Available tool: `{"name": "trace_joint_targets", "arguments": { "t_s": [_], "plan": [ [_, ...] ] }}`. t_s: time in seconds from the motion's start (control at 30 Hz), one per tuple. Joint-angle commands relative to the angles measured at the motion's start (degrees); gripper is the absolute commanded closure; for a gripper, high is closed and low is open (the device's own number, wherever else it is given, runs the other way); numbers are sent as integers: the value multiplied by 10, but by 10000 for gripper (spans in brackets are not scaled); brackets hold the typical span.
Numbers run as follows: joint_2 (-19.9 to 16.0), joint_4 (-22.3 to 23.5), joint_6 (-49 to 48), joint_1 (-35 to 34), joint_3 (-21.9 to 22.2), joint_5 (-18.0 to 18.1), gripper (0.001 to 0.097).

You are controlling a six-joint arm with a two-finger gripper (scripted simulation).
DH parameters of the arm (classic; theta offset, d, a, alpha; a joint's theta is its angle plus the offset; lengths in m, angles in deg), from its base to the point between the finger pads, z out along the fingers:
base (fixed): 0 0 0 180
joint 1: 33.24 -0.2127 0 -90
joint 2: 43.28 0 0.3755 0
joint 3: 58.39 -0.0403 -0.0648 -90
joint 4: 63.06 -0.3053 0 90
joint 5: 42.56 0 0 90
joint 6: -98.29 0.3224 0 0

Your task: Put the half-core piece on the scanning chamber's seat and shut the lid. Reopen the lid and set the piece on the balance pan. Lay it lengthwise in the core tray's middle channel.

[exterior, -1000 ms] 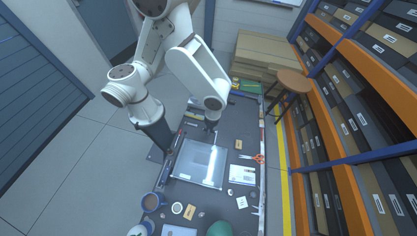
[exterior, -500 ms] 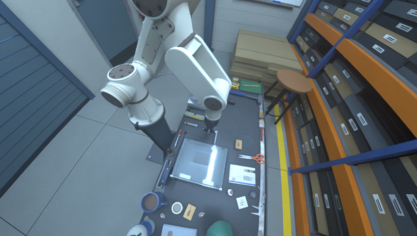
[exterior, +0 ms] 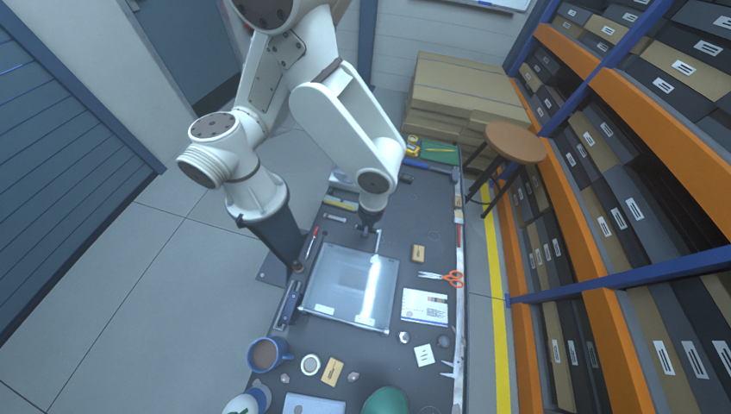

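Note:
In the middle of the dark bench the scanning chamber (exterior: 351, 286) sits with its clear lid lying flat and closed over it. A grey shape shows faintly through the lid, too dim to tell as the half-core piece. The lid's thin handle (exterior: 378, 240) stands at the chamber's far edge. My gripper (exterior: 365, 232) hangs just behind that edge, beside the handle. The balance and the core tray are hidden behind my arm or out of view. The gripper is open and holds nothing.
A blue mug (exterior: 265, 355) stands at the bench's near left corner beside a tape roll (exterior: 310, 365). Orange scissors (exterior: 445, 277) and a colour card (exterior: 425, 307) lie right of the chamber. A stool (exterior: 513, 143) and orange shelving stand to the right.

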Motion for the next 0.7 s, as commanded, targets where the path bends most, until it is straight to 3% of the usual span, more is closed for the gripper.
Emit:
{"name": "trace_joint_targets", "arguments": {
  "t_s": [0.0,0.23,0.67],
  "plan": [
    [1,0,0,0,1,-1,541],
    [16,0,0,0,3,-16,541],
    [69,0,0,0,15,-82,541]
  ]
}}
